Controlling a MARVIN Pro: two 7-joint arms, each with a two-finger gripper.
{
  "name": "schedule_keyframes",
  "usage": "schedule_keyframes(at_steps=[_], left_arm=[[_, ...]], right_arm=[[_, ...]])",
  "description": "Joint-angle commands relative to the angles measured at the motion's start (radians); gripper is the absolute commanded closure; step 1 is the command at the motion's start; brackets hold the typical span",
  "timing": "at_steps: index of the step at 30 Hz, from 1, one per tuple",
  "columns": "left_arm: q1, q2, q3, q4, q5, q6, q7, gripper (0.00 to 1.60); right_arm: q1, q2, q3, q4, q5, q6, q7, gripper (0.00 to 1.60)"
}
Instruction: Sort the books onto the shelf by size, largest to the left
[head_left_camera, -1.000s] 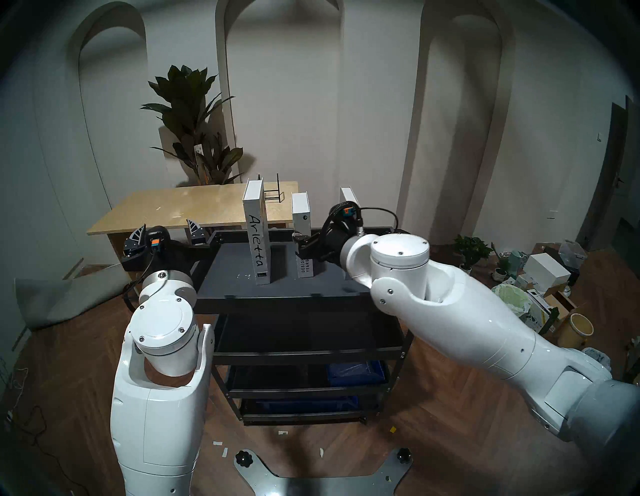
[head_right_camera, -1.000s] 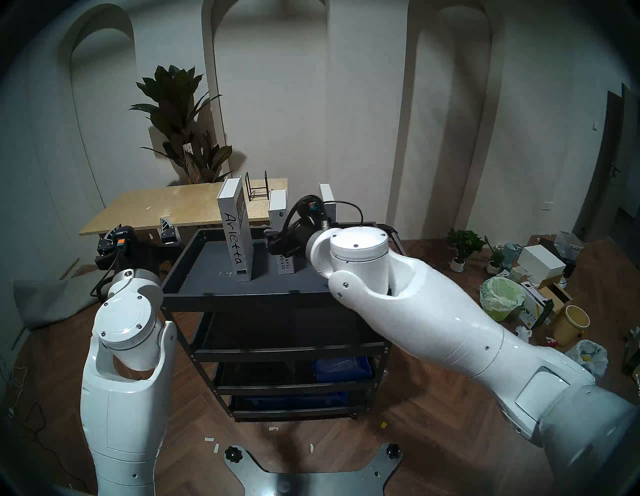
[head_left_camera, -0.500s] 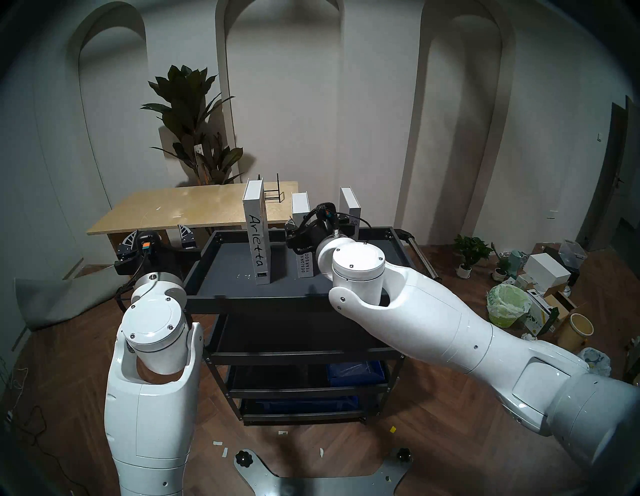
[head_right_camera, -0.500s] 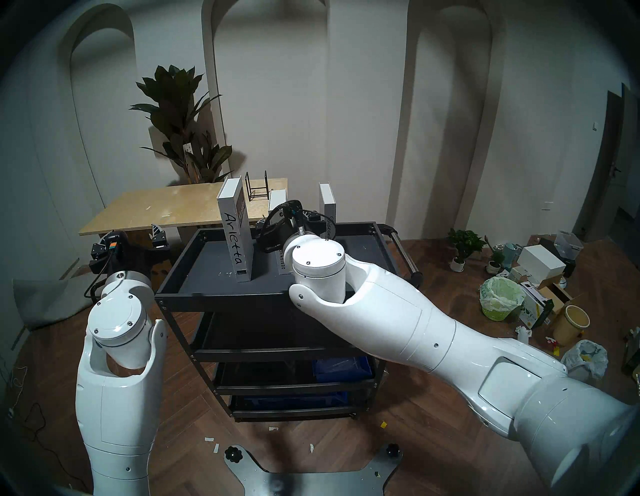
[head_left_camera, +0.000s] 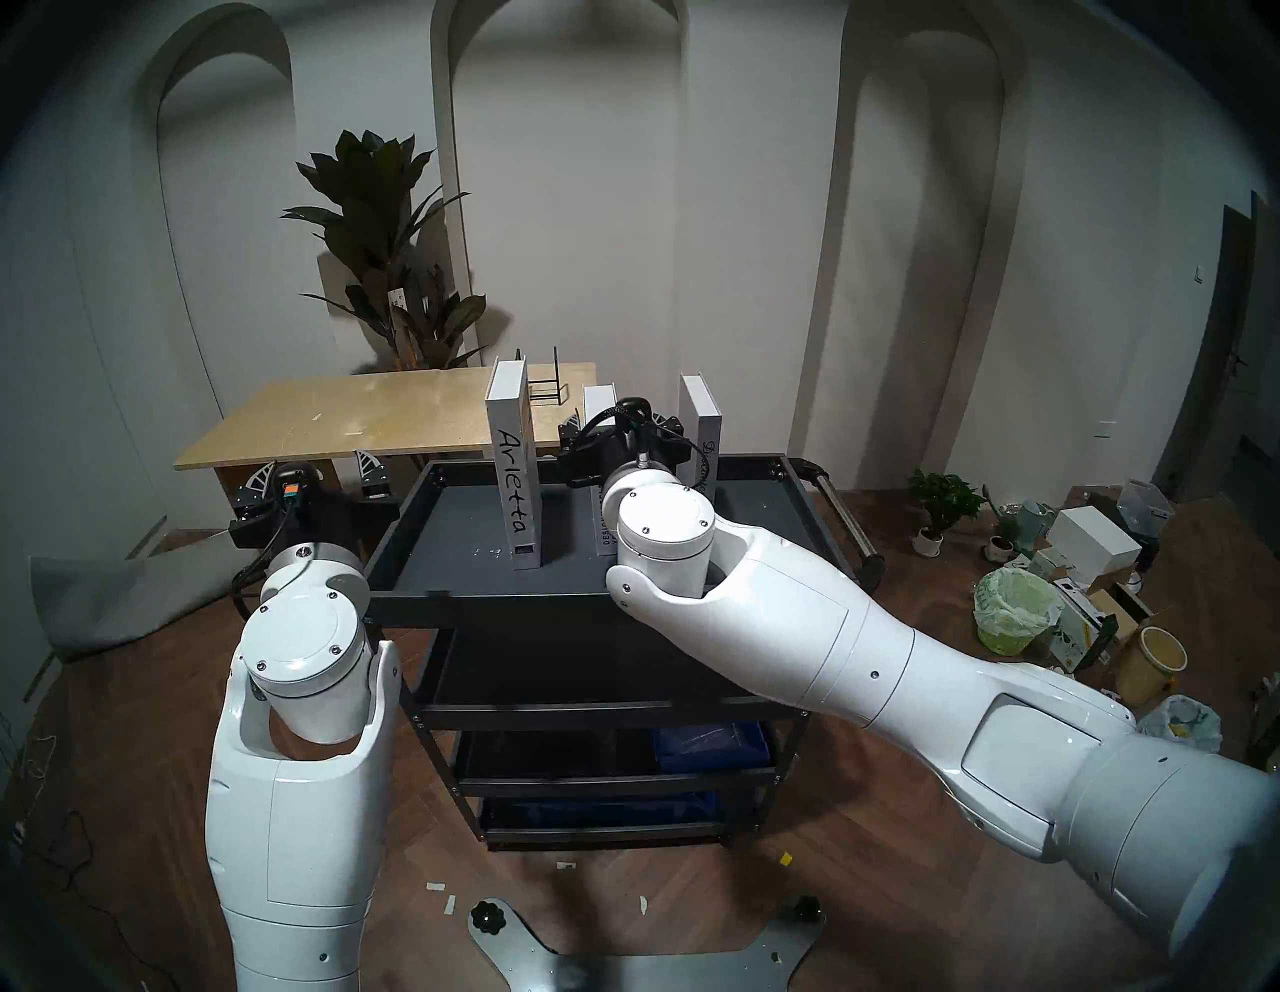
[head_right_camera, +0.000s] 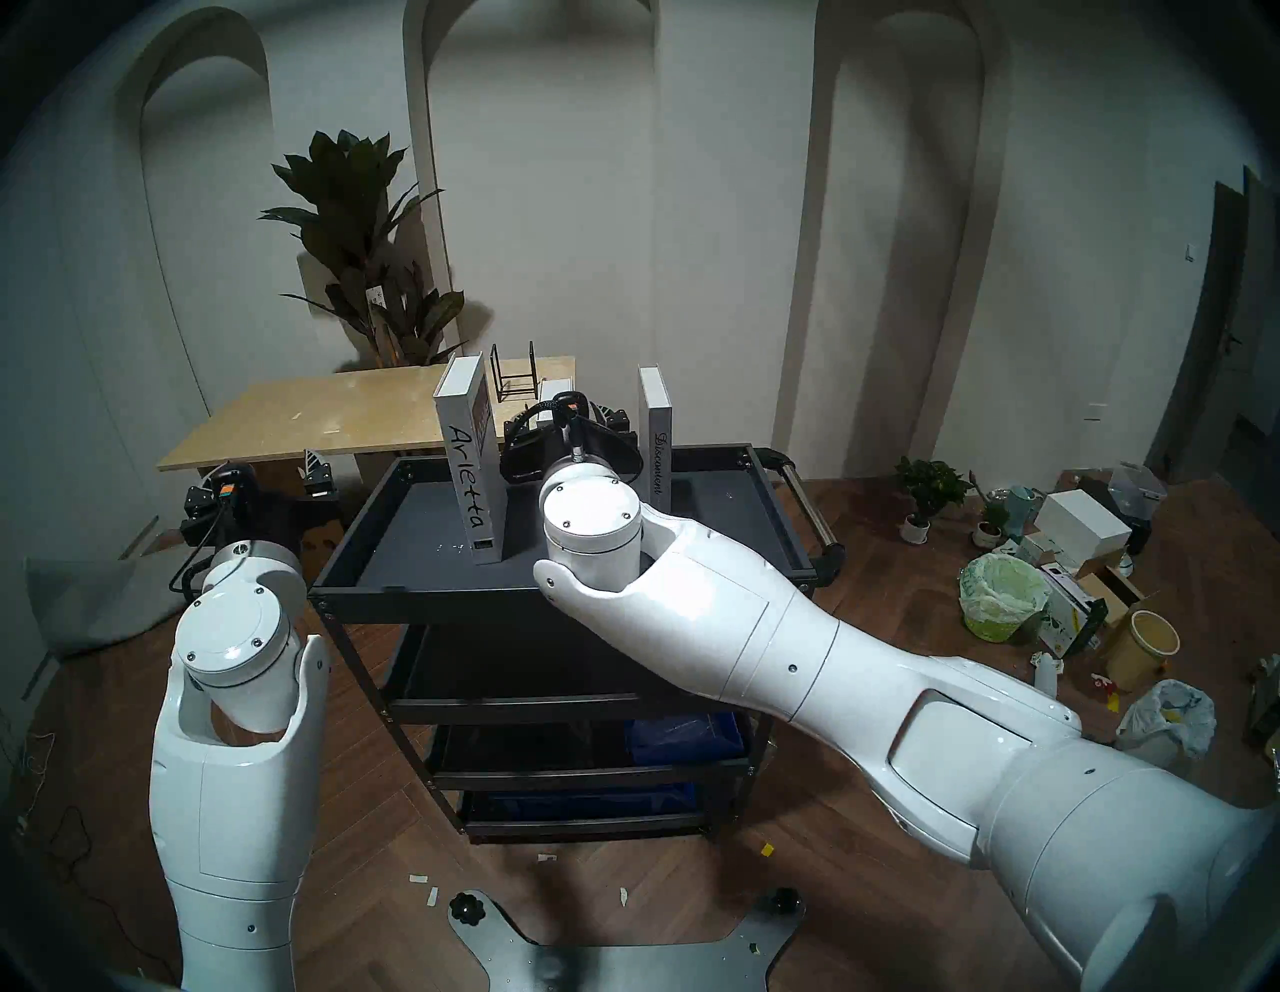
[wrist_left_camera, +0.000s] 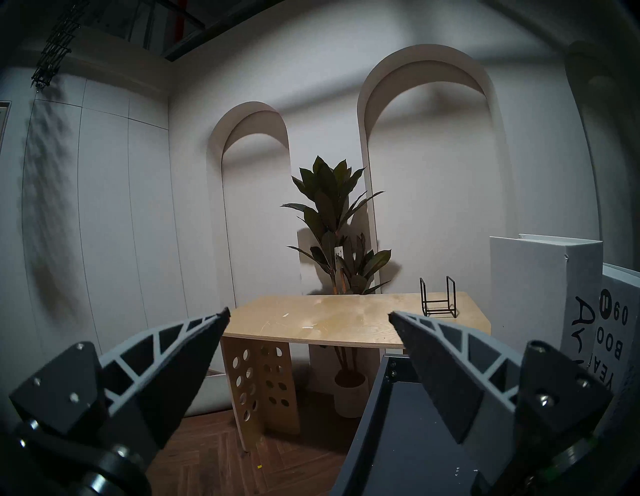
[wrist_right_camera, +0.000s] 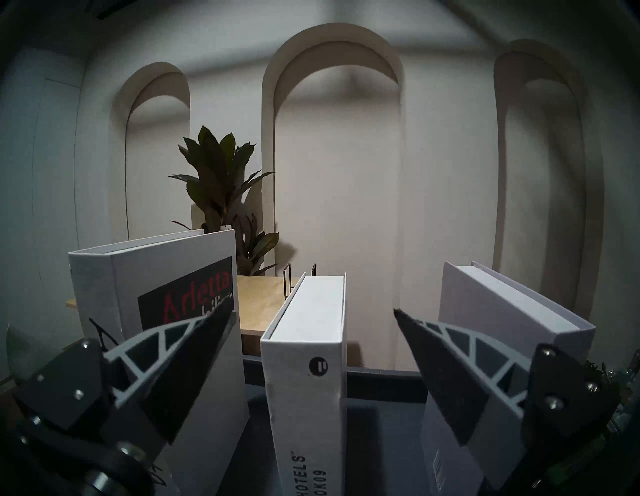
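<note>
The right gripper (wrist_right_camera: 313, 317) is spread wide and level, its fingers on either side of the short thick Designhotels book (wrist_right_camera: 308, 367) without touching it. That book stands upright on the cart's dark top tray (head_left_camera: 457, 526), between the tall Arletta book (head_left_camera: 514, 478) on its left and the slim Discontent book (head_right_camera: 656, 436) on its right. The left gripper (wrist_left_camera: 308, 317), also spread and empty, hangs beside the tray's left edge.
</note>
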Motion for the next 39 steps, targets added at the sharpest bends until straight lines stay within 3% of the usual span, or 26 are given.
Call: schedule_keyframes(at_steps=[1,9,34,36,37,38,39], left_arm=[[-0.016,0.004,-0.011,-0.014,-0.001,-0.015,0.001,0.00],[-0.021,0.005,-0.021,-0.006,-0.003,-0.018,-0.005,0.00],[-0.070,0.015,-0.026,0.053,-0.003,-0.017,-0.024,0.00],[-0.071,0.016,-0.028,0.057,-0.005,-0.018,-0.026,0.00],[-0.072,0.016,-0.029,0.058,-0.005,-0.018,-0.027,0.00],[-0.073,0.016,-0.031,0.059,-0.006,-0.018,-0.028,0.00],[-0.074,0.016,-0.032,0.061,-0.007,-0.018,-0.029,0.00]], right_arm=[[0.042,-0.086,-0.002,0.062,-0.030,-0.064,0.004,0.00],[0.055,-0.129,-0.012,0.154,-0.040,-0.091,0.001,0.00],[0.105,-0.264,0.005,0.473,-0.015,-0.167,0.095,0.00],[0.108,-0.273,0.004,0.490,-0.017,-0.171,0.097,0.16],[0.109,-0.276,0.004,0.496,-0.017,-0.173,0.099,0.42],[0.111,-0.280,0.004,0.504,-0.016,-0.173,0.101,0.42],[0.112,-0.283,0.004,0.512,-0.014,-0.173,0.103,0.93]])
